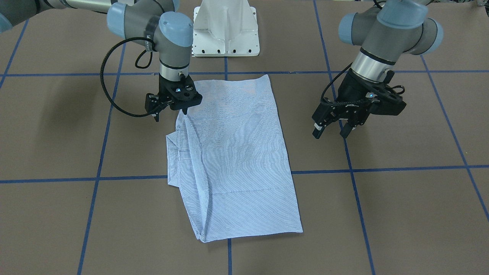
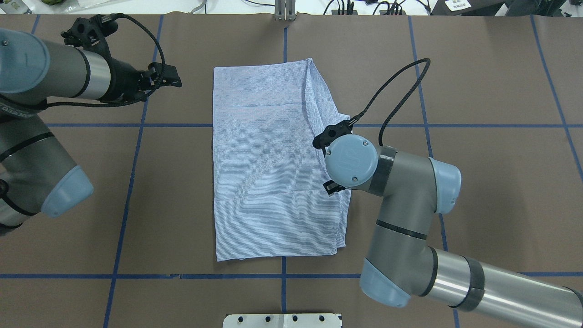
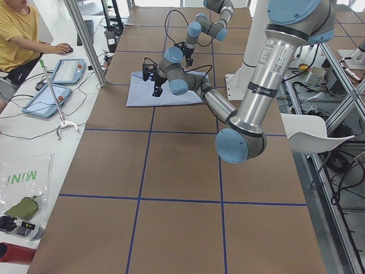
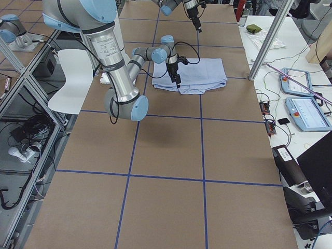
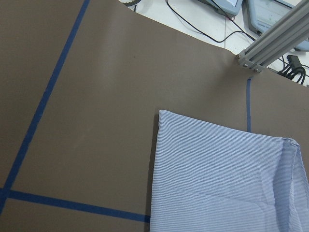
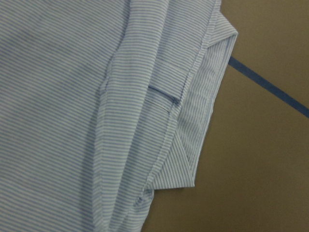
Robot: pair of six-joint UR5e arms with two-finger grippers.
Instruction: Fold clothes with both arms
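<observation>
Blue-and-white striped cloth lies nearest on the brown paper-covered table: the shirt, folded into a long rectangle that crosses the blue tape lines. On the robot's right side its layered edge pokes out from under the top fold. Beyond that, the right gripper hangs just above the same edge with its jaws apart and nothing in them. One fingertip is over the cloth and the other over bare table, and a black cable loops out beside it. The left gripper is well apart from the shirt on the other side, also spread wide and empty above the table. Farthest back stands the white pedestal base.
</observation>
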